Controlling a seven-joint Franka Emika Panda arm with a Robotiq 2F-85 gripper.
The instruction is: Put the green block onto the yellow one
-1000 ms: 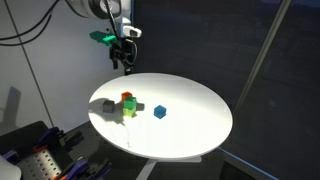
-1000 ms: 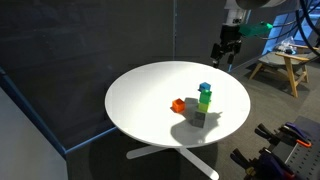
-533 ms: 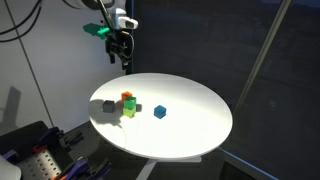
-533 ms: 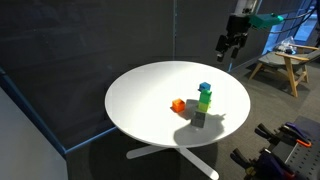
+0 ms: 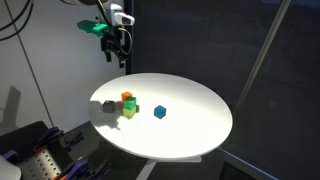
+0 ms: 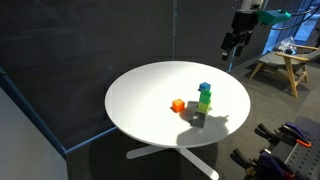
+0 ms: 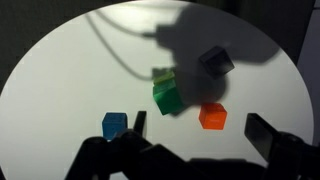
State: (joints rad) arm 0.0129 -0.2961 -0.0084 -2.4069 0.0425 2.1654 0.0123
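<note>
Green block point(image 7: 167, 98) sits on yellow block point(image 7: 163, 76), toward one side of worktop point(image 5: 190, 135), orange block point(image 7: 212, 117) just beside. Hand point(image 5: 120, 60) spread wide, empty, hanging high over worktop edge.

Free: wide right half of table point(image 5: 200, 125) | Obstacles: green block point(image 7: 167, 98), orange cube point(image 7: 211, 117), grey cube point(image 7: 214, 62) bunched close | blue cube point(image 7: 115, 124) apart, gap between
</note>
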